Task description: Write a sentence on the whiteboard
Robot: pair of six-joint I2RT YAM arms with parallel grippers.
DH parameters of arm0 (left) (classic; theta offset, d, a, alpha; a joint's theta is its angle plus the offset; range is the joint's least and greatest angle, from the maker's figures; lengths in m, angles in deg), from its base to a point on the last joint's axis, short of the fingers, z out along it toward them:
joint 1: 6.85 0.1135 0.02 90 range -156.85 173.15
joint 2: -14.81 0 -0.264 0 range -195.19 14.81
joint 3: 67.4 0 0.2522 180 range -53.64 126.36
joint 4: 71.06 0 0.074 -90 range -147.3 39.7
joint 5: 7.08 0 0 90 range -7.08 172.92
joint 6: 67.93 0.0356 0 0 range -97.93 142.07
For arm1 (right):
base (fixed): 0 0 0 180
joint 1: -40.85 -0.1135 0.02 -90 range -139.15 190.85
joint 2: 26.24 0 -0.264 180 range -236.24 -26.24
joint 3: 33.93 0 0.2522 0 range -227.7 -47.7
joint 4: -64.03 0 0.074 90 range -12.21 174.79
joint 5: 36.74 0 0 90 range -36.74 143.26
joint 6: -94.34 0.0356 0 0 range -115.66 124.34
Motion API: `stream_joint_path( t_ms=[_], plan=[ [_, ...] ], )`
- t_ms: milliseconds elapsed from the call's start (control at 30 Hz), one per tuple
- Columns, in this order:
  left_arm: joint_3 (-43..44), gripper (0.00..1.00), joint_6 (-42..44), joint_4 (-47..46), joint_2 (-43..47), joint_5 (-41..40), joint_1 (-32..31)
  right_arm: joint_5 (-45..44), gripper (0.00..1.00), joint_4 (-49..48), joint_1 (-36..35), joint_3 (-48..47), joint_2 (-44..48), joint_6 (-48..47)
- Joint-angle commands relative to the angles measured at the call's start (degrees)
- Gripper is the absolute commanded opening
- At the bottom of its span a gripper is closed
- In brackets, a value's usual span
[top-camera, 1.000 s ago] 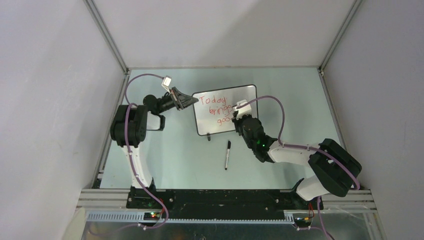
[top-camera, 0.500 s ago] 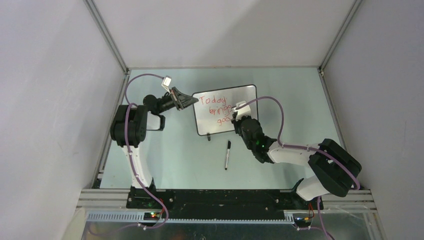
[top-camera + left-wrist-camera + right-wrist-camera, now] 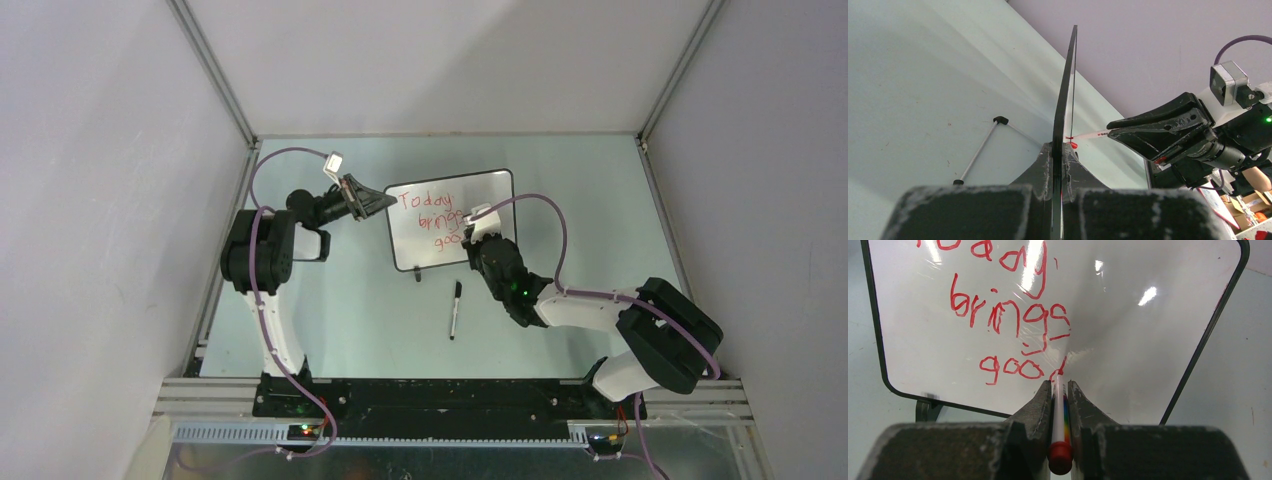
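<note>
Right gripper [image 3: 1060,385] crept slightly, jaws clamped on marker [image 3: 1060,412]; left gripper [image 3: 1058,147] jaws pinch whiteboard [image 3: 490,195] frame — light, stiff, glossy — edge-hold best.

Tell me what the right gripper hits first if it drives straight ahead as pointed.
Likely the whiteboard: the right gripper points at its face, and the marker it clamps seems to touch it.

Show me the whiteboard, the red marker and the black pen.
whiteboard [image 3: 1128,340]: right wrist view, bare white face.
red marker [image 3: 1059,415]: right wrist view, white barrel.
black pen [image 3: 455,310]: top external view, mid-barrel.
</note>
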Motion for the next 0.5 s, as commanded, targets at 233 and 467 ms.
stream_joint_path(
  t_ms=[233,467],
  plan=[
    [-0.1,0.0,1.7,-2.8,1.1,0.3,0.4,-2.8,0.0,2.6,-0.3,-0.1,1.2,1.0],
    [-0.1,0.0,1.7,-2.8,1.1,0.2,0.5,-4.1,0.0,3.8,-0.2,-0.1,1.9,1.2]
  ],
)
